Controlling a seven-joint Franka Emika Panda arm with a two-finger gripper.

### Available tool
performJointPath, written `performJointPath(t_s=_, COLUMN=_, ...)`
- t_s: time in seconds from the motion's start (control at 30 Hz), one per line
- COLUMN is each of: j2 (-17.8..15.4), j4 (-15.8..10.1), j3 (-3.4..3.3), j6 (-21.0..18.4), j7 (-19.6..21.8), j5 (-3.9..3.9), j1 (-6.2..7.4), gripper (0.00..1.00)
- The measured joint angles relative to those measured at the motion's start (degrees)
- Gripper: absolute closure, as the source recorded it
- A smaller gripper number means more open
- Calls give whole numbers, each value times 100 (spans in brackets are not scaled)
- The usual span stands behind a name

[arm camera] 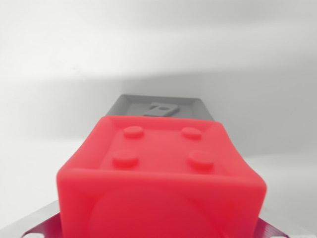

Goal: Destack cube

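Pale grey, blurred background is seen behind everything. Filling the lower frame, a red cube with four studs is seen close up; a grey cube is glimpsed just behind it. Whether the gripper is holding anything cannot be told.

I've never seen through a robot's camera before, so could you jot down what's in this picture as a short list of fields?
view: wrist camera, very close to the objects
nearest object: red cube, four round studs on its upper face
object behind: grey block, partly hidden by the red cube
contact between the two: cannot tell from this angle
metal parts: grey metal pieces at the bottom corners, beside the red cube
gripper: fingertips not clearly shown; open or shut cannot be told
background: plain white surface
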Motion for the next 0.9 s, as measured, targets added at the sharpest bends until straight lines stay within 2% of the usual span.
performJointPath(t_s=0.47, j2=-289, j4=-34, j3=16, j6=-245, j7=-9, j5=11, j1=-10, gripper=100)
performJointPath(t_s=0.9, j2=-715, j4=-52, j3=38, j6=-640, j7=-44, j5=66, j1=-19, gripper=100)
